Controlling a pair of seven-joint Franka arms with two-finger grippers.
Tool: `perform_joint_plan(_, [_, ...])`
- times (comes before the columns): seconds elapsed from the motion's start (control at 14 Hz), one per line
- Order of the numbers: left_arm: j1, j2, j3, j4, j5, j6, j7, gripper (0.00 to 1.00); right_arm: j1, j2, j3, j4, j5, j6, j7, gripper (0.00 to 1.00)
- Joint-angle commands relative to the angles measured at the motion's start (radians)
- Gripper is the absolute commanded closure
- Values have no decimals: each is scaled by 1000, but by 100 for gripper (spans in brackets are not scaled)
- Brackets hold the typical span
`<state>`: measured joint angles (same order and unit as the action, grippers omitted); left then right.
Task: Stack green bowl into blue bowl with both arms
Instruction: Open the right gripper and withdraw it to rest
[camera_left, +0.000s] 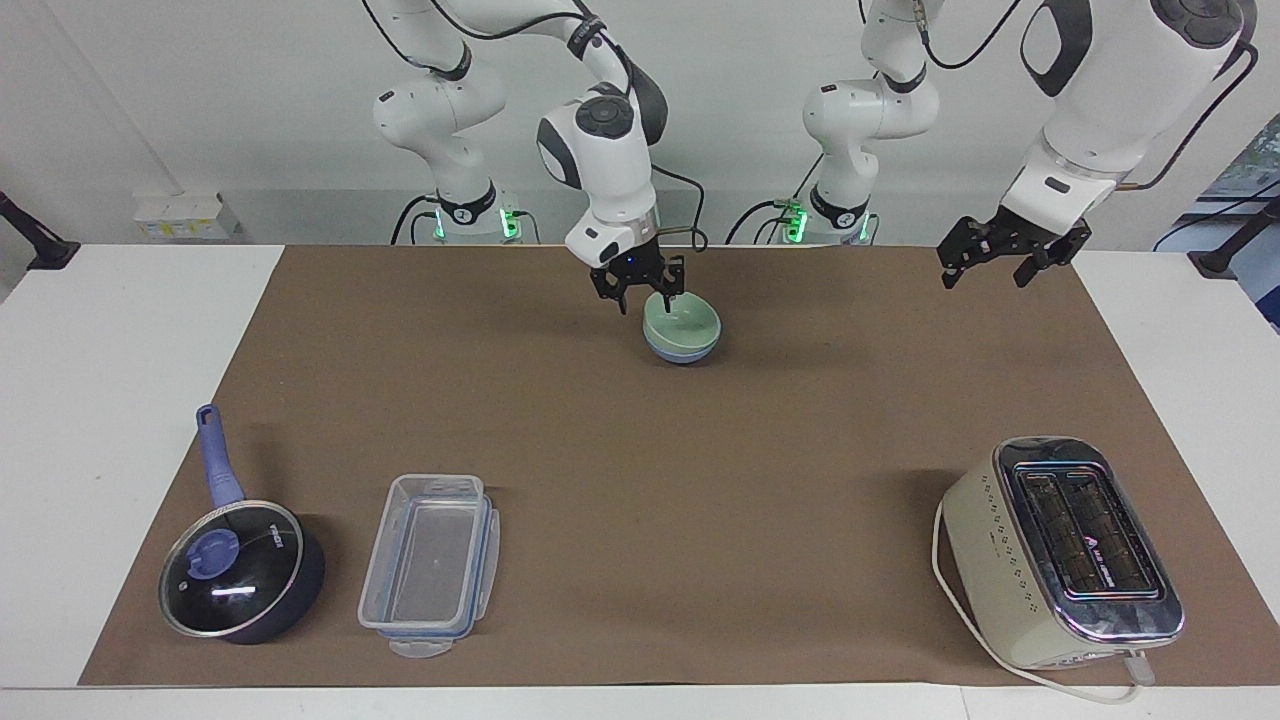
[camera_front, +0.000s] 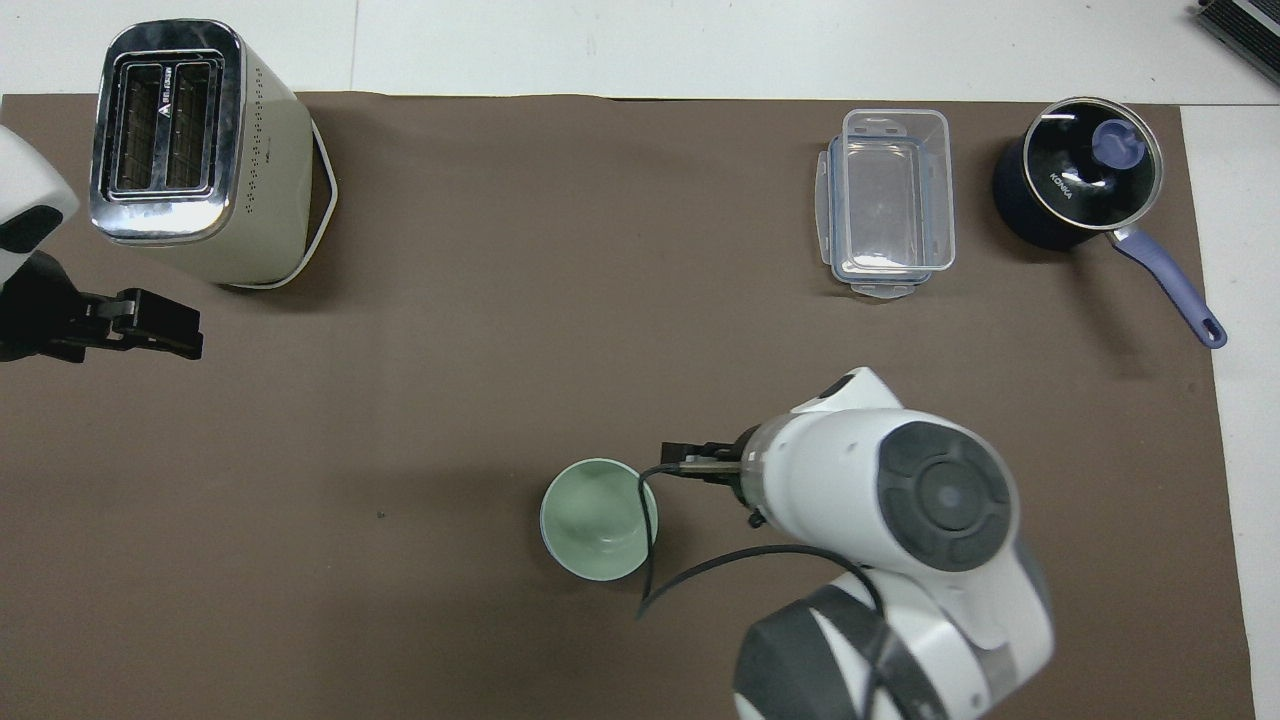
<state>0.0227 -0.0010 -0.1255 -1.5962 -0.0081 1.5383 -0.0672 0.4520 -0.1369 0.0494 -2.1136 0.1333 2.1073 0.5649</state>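
The green bowl (camera_left: 682, 320) sits nested in the blue bowl (camera_left: 681, 353) on the brown mat, near the robots at the middle of the table. In the overhead view the green bowl (camera_front: 598, 518) hides the blue one. My right gripper (camera_left: 637, 287) hangs open and empty just above the green bowl's rim on the side toward the right arm's end; in the overhead view it (camera_front: 700, 464) shows beside the bowl. My left gripper (camera_left: 990, 263) waits open and empty in the air over the left arm's end of the mat, and also shows in the overhead view (camera_front: 165, 325).
A cream toaster (camera_left: 1065, 550) stands far from the robots toward the left arm's end. A clear plastic container (camera_left: 430, 565) and a dark blue lidded saucepan (camera_left: 240, 570) stand far from the robots toward the right arm's end.
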Motion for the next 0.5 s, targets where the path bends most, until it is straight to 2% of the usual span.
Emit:
perform_joint_plan(0.0, [3,1,-5,9,20,-15,-5,0,-135,-90,1,1,-17,-84,-115,0])
perform_joint_plan(0.21, [3,1,-5,9,20,-15,-5,0,-286,-73,1,156,-56,-250,-197,0])
perform_joint_plan(0.43, [3,1,-5,9,20,-15,-5,0,-363,-40,1,303,-139,-329,-223,0])
